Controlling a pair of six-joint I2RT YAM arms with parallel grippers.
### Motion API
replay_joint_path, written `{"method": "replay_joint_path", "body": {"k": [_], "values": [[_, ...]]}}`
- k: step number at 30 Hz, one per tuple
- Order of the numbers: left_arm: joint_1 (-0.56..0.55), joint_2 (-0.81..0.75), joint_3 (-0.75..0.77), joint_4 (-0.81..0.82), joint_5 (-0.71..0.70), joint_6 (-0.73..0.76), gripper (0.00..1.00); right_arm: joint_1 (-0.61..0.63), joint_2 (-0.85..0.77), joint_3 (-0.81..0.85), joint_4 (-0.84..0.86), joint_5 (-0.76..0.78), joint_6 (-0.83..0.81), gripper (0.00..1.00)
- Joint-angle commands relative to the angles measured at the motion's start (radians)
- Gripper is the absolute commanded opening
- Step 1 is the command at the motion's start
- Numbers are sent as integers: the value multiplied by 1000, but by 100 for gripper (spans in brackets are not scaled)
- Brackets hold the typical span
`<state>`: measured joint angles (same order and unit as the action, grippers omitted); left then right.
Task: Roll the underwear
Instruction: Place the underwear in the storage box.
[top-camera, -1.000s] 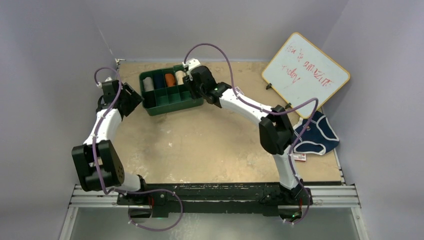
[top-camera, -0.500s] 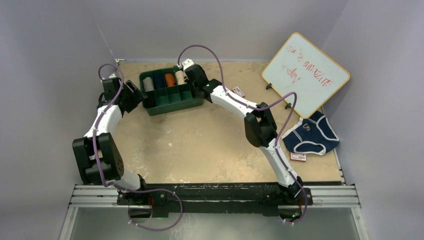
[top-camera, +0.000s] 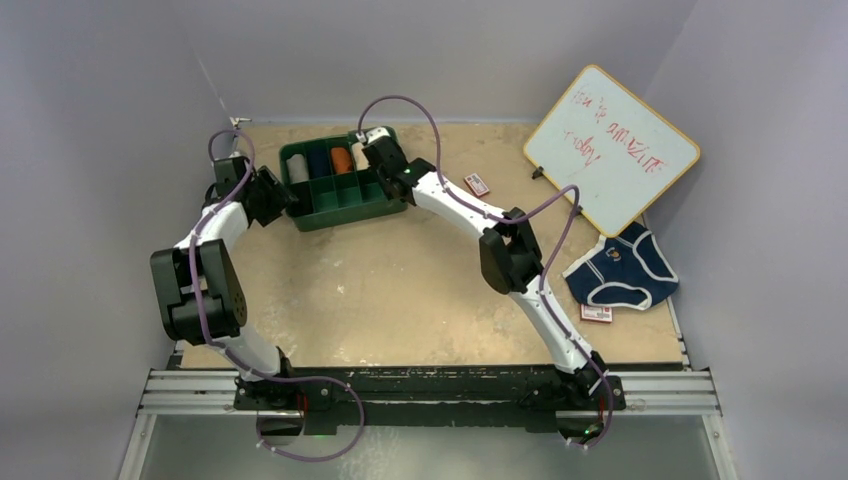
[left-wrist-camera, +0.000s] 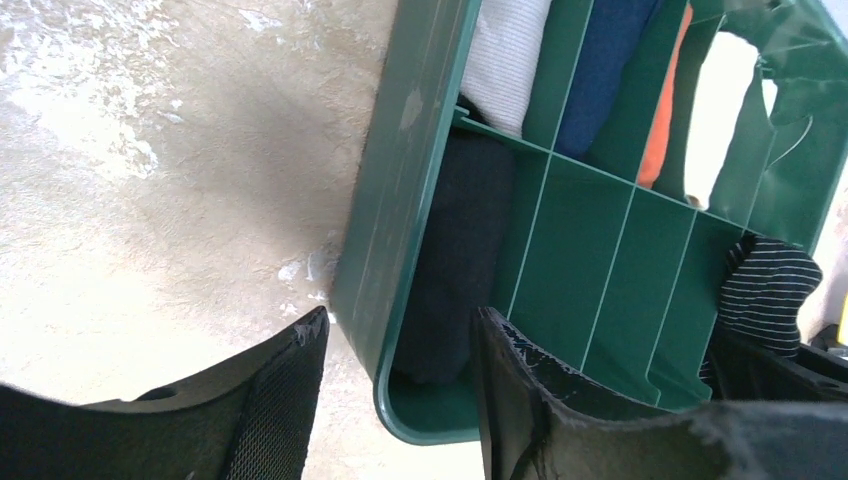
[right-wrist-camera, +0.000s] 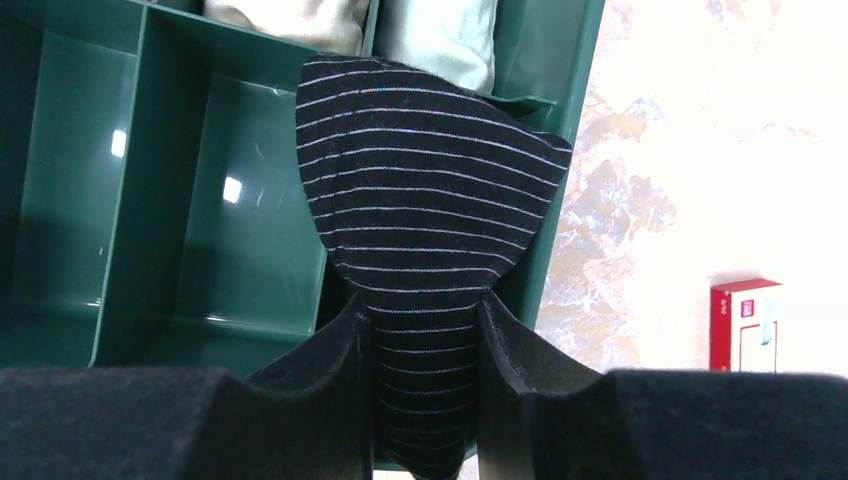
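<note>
My right end effector (right-wrist-camera: 422, 330) pinches the black striped underwear (right-wrist-camera: 430, 180), with the green tray (right-wrist-camera: 560, 150) just beyond its fingertips. My left end effector (left-wrist-camera: 400, 335) stands parted, the tray's wall between its fingers.

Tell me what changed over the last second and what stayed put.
The left gripper moved right to the green tray's left wall. The right arm's elbow swung left, uncovering the navy briefs. The right gripper came down over the tray's right end, holding the striped black cloth. Tray, briefs, whiteboard and red-and-white cards stayed put.
</note>
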<state>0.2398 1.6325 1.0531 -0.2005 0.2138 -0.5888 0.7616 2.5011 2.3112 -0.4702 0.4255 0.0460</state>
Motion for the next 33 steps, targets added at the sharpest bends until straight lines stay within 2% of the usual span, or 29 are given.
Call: {"method": "replay_joint_path", "body": {"k": [1, 7, 10, 16, 20, 26, 33], "values": [[3, 18, 36, 51, 42, 39, 51, -12, 33, 103, -185, 0, 121, 4], [3, 50, 36, 58, 91, 47, 39, -34, 36, 126, -259, -43, 261, 4], [1, 70, 31, 55, 108, 46, 31, -48, 40, 141, -300, -82, 295, 8], [-14, 87, 27, 65, 141, 44, 16, -62, 65, 168, -365, -176, 269, 28], [-35, 76, 15, 61, 129, 48, 9, -63, 21, 127, -347, -192, 256, 41], [-50, 62, 10, 45, 107, 55, 6, -63, -43, 148, -337, -172, 221, 60], [-51, 57, 12, 37, 100, 60, 4, -63, -103, 139, -313, -149, 198, 72]]}}
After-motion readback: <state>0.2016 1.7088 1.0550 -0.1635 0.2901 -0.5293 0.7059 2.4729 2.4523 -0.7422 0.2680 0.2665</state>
